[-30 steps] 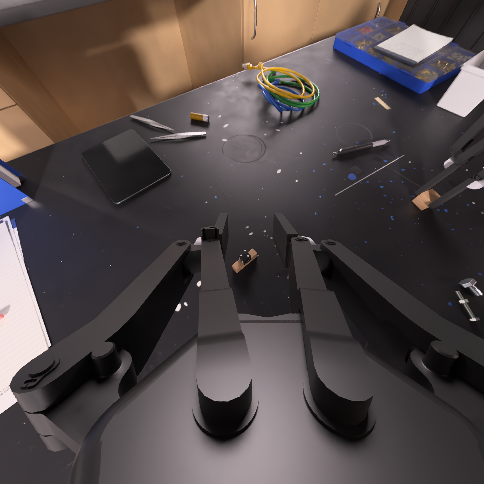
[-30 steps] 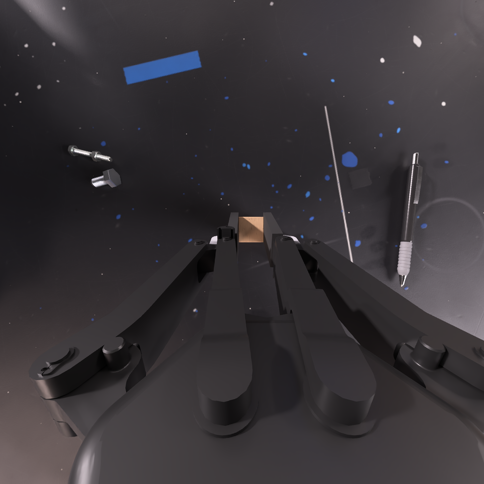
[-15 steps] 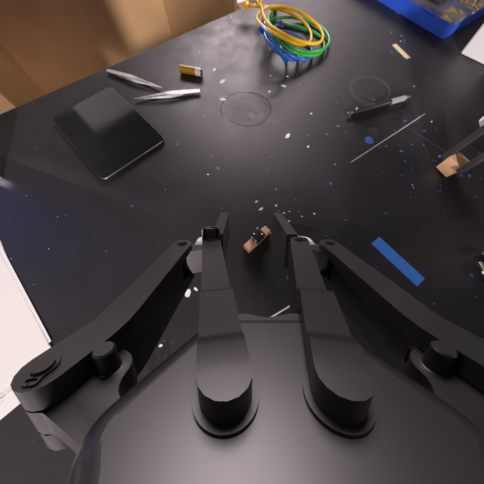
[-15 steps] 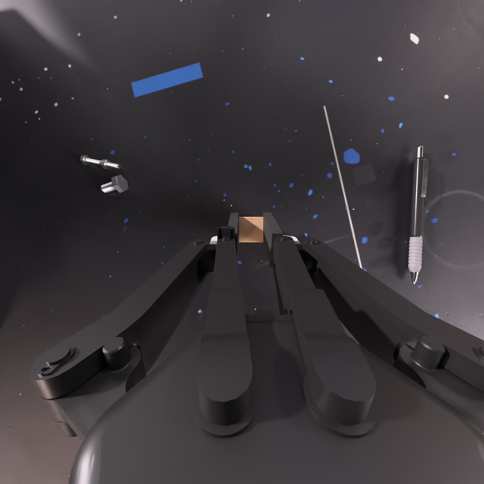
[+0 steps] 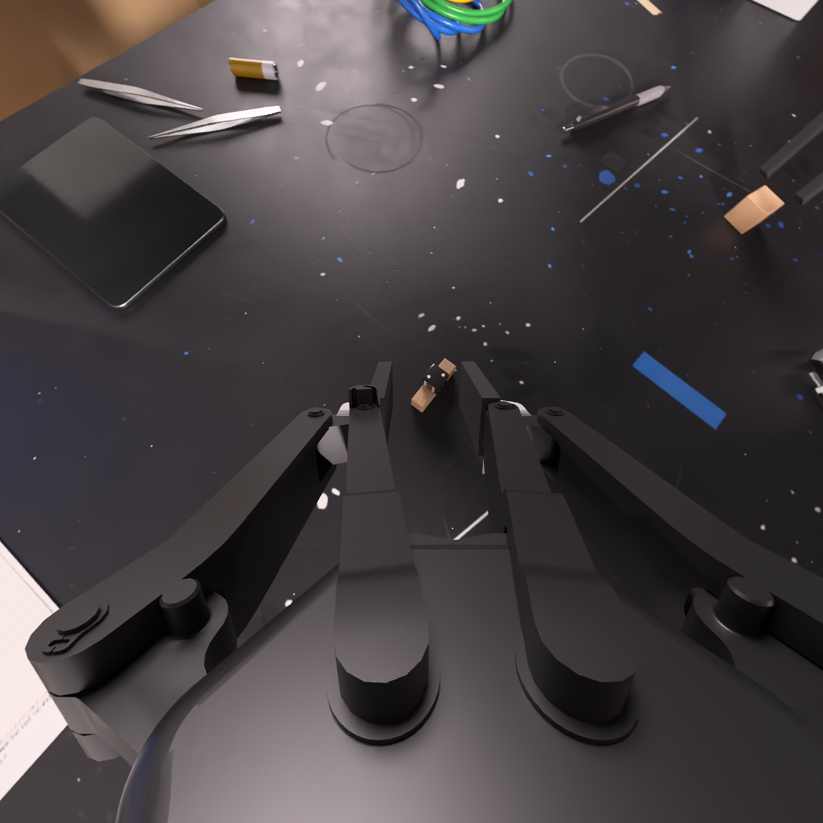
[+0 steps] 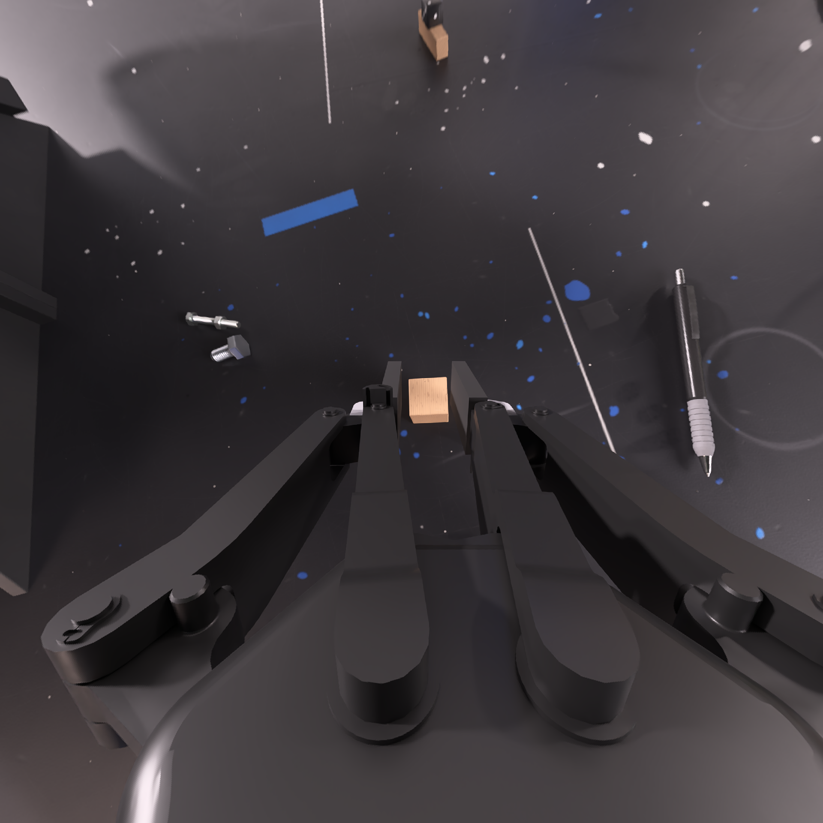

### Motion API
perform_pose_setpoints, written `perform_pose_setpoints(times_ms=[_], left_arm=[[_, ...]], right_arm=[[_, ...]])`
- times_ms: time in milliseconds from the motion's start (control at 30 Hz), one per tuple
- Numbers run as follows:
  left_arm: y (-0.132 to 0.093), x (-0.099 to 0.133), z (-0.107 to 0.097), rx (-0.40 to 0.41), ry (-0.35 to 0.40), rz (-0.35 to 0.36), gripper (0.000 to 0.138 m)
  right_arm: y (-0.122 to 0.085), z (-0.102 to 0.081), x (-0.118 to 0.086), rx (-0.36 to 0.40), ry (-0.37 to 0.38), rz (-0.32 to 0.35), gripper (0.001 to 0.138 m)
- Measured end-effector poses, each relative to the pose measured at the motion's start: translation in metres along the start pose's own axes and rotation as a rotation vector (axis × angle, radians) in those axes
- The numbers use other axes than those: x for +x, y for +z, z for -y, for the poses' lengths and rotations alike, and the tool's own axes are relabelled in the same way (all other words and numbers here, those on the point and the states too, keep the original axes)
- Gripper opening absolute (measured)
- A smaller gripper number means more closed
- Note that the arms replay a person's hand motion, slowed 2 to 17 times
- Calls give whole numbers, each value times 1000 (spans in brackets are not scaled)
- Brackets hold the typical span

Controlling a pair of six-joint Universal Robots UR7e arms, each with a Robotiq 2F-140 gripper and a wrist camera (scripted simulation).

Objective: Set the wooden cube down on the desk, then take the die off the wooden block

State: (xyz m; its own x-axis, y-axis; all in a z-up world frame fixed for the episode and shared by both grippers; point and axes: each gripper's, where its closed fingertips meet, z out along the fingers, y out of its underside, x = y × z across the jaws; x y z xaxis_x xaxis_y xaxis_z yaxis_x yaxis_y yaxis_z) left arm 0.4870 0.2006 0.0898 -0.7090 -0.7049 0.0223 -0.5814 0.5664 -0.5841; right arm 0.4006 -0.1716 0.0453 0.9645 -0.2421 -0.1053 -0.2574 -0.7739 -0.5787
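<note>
The wooden cube [image 6: 428,397] sits on the black desk [image 6: 490,156] between my right gripper's [image 6: 426,372] fingers, with a small gap on each side; the gripper is open. In the left wrist view the cube [image 5: 752,209] lies at the far right, just below the right gripper's fingers [image 5: 788,160]. A black die [image 5: 435,377] rests on a small wooden block [image 5: 422,399]. My left gripper [image 5: 427,380] is open and empty, hovering over them with the block between its fingertips in view. The block [image 6: 435,40] also shows at the top of the right wrist view.
A dark tablet [image 5: 107,209], two tweezers [image 5: 218,122], a battery [image 5: 253,69] and coiled cables [image 5: 450,13] lie at the back. A pen [image 6: 692,365], a thin rod [image 6: 572,338], blue tape [image 6: 309,211] and two bolts [image 6: 213,320] surround the cube. A dark arm part [image 6: 22,356] is at left.
My right gripper has opened and let go of the cube, and its view has drawn back. My left gripper has moved forward, closer over the block with the die.
</note>
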Motion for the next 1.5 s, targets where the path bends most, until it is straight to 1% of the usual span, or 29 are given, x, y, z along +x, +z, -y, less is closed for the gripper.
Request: perform_pose_setpoints(times_ms=[167, 300, 533, 800, 933, 1133, 1500], left_arm=[[5, 3, -3, -15, 60, -47, 40], [10, 4, -7, -40, 109, -73, 39], [18, 8, -17, -97, 221, -124, 39], [28, 14, -27, -139, 341, -186, 39], [32, 16, -31, -157, 383, -212, 39], [37, 18, -35, -167, 430, -233, 38], [43, 17, -38, -153, 477, -255, 36]], right_arm=[[-10, 4, 1, 70, 24, -5, 30], [-18, 4, 3, 109, 47, -12, 30], [-31, 2, 6, 154, 88, -31, 30], [-44, 0, 8, 191, 133, -35, 29], [-50, -2, 9, 196, 156, -40, 29], [-56, -6, 11, 182, 188, -52, 29], [-64, -6, 14, 140, 214, -77, 28]])
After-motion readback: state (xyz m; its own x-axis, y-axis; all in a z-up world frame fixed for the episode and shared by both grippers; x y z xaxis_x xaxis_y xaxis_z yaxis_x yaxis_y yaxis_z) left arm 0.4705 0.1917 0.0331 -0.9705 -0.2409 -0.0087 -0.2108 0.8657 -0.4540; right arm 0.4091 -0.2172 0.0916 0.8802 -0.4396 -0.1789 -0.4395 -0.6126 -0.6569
